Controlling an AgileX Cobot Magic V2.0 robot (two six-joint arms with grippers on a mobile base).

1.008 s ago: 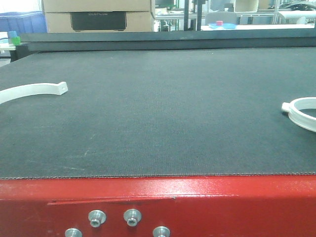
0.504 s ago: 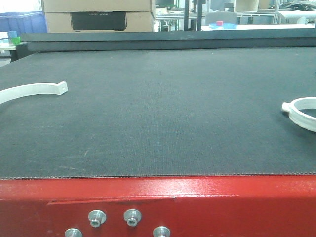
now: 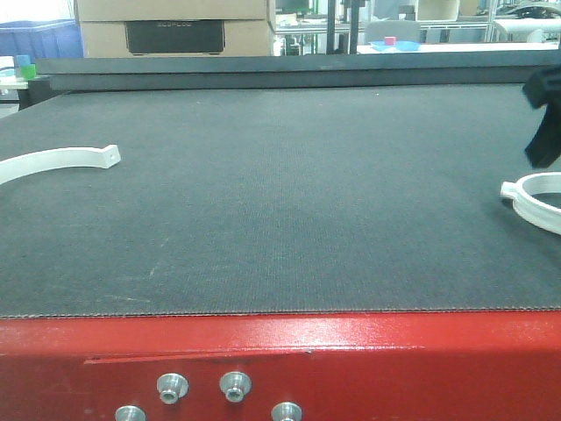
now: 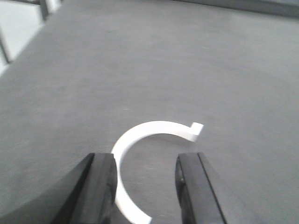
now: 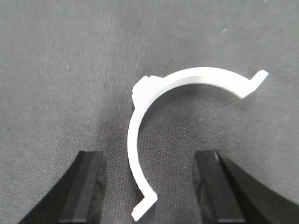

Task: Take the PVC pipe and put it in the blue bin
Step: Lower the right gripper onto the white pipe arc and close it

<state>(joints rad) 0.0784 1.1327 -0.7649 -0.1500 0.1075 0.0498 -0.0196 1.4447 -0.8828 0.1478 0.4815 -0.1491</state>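
Note:
Two white curved PVC pieces lie on the dark mat. The left PVC piece (image 3: 61, 160) (image 4: 140, 135) is a half ring whose near end runs between the fingers of my left gripper (image 4: 147, 191), which is open and hovers over it. The right PVC piece (image 3: 536, 200) (image 5: 187, 79) lies at the mat's right edge. My right gripper (image 5: 150, 189) is open above it, with the piece's hooked end between the fingers. In the front view only a black part of the right gripper (image 3: 543, 114) shows. A blue bin (image 3: 39, 37) stands far back left.
The dark mat (image 3: 280, 193) ends at a red metal front edge (image 3: 280, 360) with bolts. Behind the mat stand a cardboard box (image 3: 175, 26), a small green and blue block (image 3: 24, 67) at the left, and a blue tray (image 3: 394, 44) on a far table.
The right gripper has come into the front view at the right edge, just above the right PVC piece. Both PVC pieces lie where they were.

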